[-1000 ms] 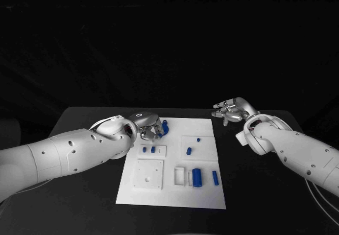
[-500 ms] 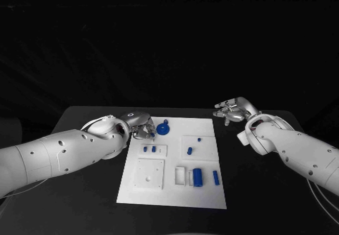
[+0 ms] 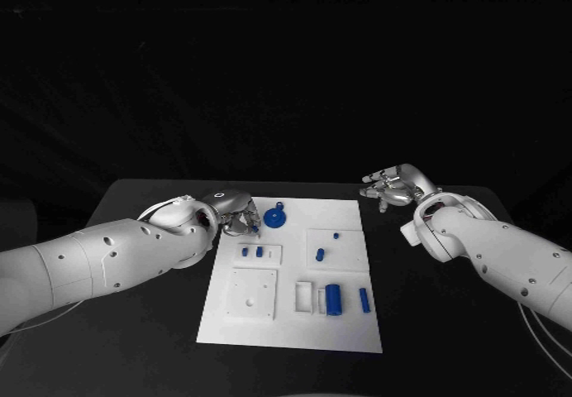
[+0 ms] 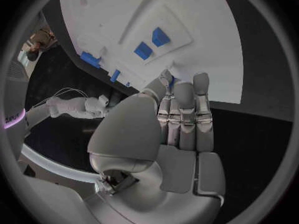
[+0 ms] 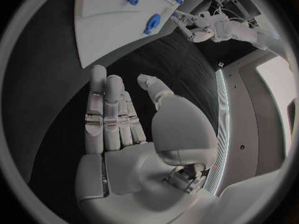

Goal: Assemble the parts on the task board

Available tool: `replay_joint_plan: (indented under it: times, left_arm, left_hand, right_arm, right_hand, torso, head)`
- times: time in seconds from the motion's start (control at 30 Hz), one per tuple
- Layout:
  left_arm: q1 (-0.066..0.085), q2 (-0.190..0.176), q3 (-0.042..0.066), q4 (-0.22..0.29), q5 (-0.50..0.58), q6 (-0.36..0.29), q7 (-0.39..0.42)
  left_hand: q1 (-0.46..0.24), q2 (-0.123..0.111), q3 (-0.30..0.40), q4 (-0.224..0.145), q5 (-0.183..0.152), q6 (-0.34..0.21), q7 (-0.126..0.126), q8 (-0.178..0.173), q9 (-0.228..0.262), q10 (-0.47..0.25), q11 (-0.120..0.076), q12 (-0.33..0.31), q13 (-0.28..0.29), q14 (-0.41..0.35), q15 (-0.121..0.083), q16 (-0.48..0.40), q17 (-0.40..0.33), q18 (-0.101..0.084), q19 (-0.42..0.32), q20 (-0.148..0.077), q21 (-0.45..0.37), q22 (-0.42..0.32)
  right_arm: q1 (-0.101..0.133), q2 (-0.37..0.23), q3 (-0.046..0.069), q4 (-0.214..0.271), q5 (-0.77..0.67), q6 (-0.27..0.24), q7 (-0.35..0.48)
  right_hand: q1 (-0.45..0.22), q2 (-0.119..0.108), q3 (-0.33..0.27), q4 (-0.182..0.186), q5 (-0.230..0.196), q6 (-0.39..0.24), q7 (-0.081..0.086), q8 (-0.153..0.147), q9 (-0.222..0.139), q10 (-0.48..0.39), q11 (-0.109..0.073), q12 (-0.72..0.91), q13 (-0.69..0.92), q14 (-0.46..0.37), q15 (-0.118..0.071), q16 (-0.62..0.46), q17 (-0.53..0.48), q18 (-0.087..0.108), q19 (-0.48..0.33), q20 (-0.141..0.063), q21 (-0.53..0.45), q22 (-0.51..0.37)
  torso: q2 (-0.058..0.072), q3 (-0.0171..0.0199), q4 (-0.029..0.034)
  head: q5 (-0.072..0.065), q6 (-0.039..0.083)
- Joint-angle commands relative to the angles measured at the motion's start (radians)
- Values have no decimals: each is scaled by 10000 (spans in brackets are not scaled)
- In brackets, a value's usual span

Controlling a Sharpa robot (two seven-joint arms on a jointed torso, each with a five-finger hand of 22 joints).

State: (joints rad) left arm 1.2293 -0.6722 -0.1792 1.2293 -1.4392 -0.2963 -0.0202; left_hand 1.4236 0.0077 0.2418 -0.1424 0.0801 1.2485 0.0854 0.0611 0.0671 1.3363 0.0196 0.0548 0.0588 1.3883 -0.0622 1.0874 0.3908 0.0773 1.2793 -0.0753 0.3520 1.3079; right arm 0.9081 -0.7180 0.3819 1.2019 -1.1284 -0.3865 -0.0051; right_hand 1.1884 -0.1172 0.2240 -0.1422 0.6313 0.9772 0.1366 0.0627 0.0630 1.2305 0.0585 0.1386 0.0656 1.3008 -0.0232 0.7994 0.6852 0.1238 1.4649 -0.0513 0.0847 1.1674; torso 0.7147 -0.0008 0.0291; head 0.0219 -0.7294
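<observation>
- Fingers point(image 4: 184, 109) of the left hand point(image 3: 239, 217) are curled around a small blue peg, tips at the board's point(image 3: 345, 331) far left corner.
- Just beyond those fingertips lies a round blue part point(image 3: 275, 219), its short stem pointing away from the robot.
- Right hand point(image 3: 390, 188) hovers off the board's far right corner, fingers point(image 5: 106, 109) extended, empty.

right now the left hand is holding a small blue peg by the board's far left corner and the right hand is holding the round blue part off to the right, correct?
Not quite. The right hand holds nothing: the right wrist view shows its fingers straight and empty. The round blue part lies on the task board near the left hand, as the head view shows.
</observation>
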Motion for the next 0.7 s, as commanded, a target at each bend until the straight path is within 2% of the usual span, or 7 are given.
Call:
replay_joint_plan:
  times: [0.03, 0.3, 0.7]
  left_arm:
    - [-34, 76, -19, -59, 24, 155, 76]
    - [-113, 141, -57, -131, 23, 234, 83]
    - [-131, 133, -66, -121, 23, 323, 65]
  left_hand:
    - [36, 78, 0, -7, 14, 46, -22, 26, 11, 36, 14, 41, 11, 61, 4, -34, 8, 78, -22, -44, 59, 194]
    - [32, 84, 0, 0, 10, 40, -20, 24, 10, 30, 18, 40, 10, 55, 6, -41, 10, 77, -30, -43, 61, 194]
    - [31, 91, -4, 8, 2, 40, -20, 26, 12, 28, 19, 40, 10, 46, 7, -59, 16, 77, -42, -41, 64, 191]
  right_arm:
    - [-4, 5, 6, 11, 5, 30, 94]
    - [-4, 0, 6, 8, 4, 27, 96]
    - [-4, -3, 6, 9, 4, 27, 96]
  right_hand:
    - [-77, -23, 46, -8, 43, -37, 64, 2, 12, -11, 70, -33, -13, -46, 5, 42, -13, 113, 169, 67, -43, -12]
    - [-77, -23, 46, -8, 43, -37, 64, 2, 12, -11, 70, -33, -13, -46, 5, 42, -13, 113, 169, 67, -43, -12]
    - [-77, -23, 46, -8, 43, -37, 64, 2, 12, -11, 70, -33, -13, -46, 5, 42, -13, 113, 169, 67, -43, -12]
  torso:
    - [-1, 6, -3]
    - [-2, -1, 4]
    - [-4, -5, 12]
  head:
    - [-4, -12]
    - [-29, -12]
    - [-31, -50]
